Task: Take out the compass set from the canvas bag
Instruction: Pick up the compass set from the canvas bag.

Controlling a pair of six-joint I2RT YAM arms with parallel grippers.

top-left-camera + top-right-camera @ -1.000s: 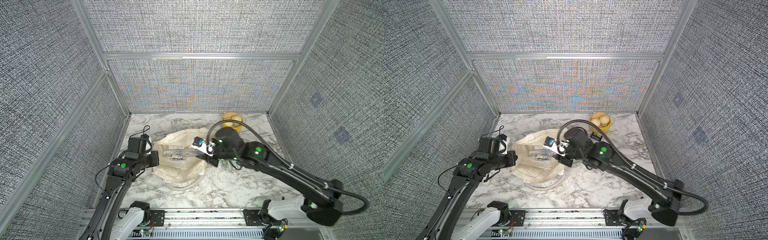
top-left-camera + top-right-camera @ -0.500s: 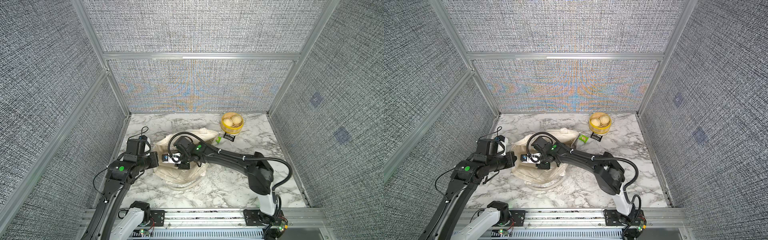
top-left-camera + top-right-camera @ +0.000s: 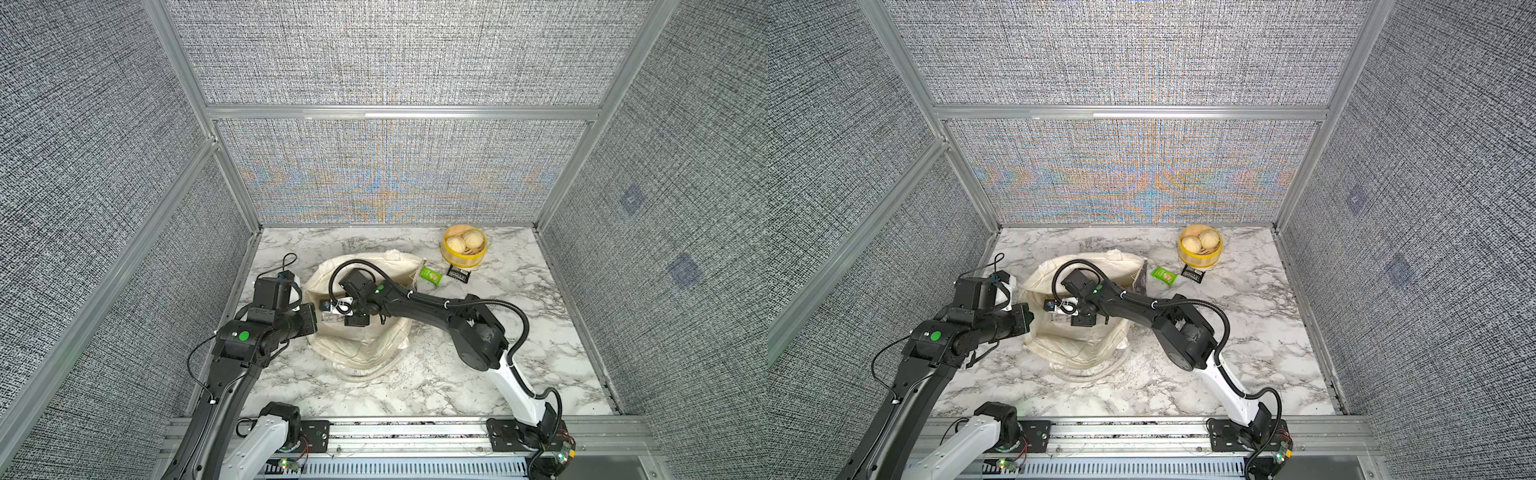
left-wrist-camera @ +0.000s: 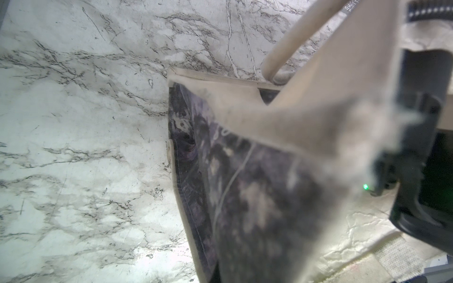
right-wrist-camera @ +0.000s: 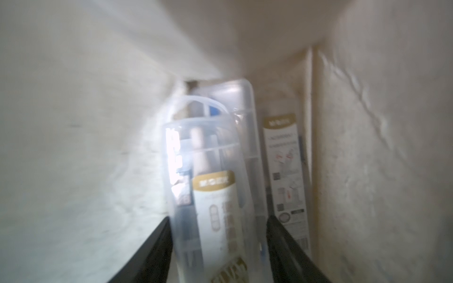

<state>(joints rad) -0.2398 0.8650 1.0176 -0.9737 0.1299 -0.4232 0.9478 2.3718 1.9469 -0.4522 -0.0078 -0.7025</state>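
Note:
The cream canvas bag [image 3: 365, 349] [image 3: 1084, 349] lies open on the marble at the left-centre. My left gripper [image 3: 311, 318] [image 3: 1027, 316] is shut on its left rim; in the left wrist view the lifted fabric and dark printed panel [image 4: 245, 183] hide the jaws. My right arm reaches into the bag's mouth. In the right wrist view, the compass set [image 5: 215, 171], a clear plastic case with a gold and white label, lies between cream walls. My right gripper [image 5: 218, 218] is open, with one dark finger on each side of the case. Whether they touch it is unclear.
A white printed card [image 5: 286, 171] lies beside the case in the bag. A yellow steamer basket [image 3: 464, 246] with buns stands at the back right, with a green packet [image 3: 431, 276] and a black packet [image 3: 458, 274] near it. The bag's loop handle [image 3: 365, 374] trails toward the front.
My right arm has swung left and down from the bag's right side into its mouth, and its jaws have widened around the case. The left arm has held still on the rim.

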